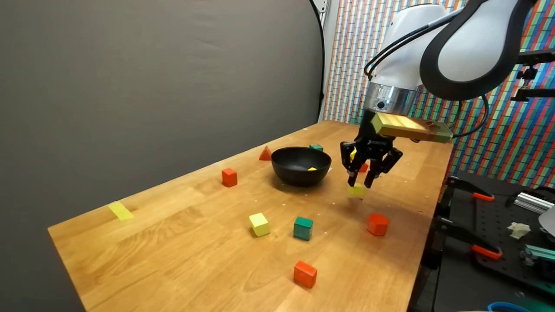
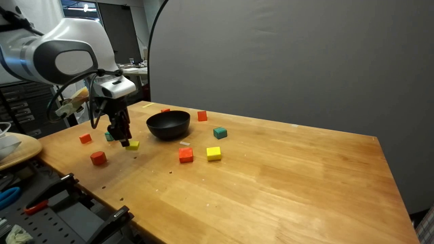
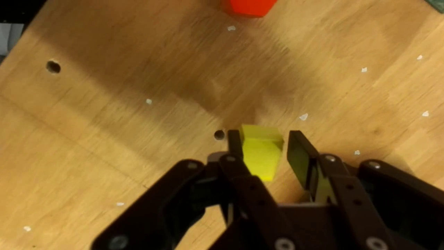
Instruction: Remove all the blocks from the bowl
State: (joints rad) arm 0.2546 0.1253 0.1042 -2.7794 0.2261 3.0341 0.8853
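Wooden table [image 2: 298, 189], black bowl [image 2: 168, 131], scattered blocks [image 2: 213, 154]

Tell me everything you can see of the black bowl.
The black bowl is round, with an open mouth and curved, smooth, slightly shiny walls; its material cannot be told. It stands upright on the wooden table, untouched by the gripper. Inside, a yellow piece shows, partly hidden by the near wall.

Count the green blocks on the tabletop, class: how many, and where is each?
2. In an exterior view, the near green block lies right of a yellow block; the far green block is behind the bowl, partly covered. Others may be hidden.
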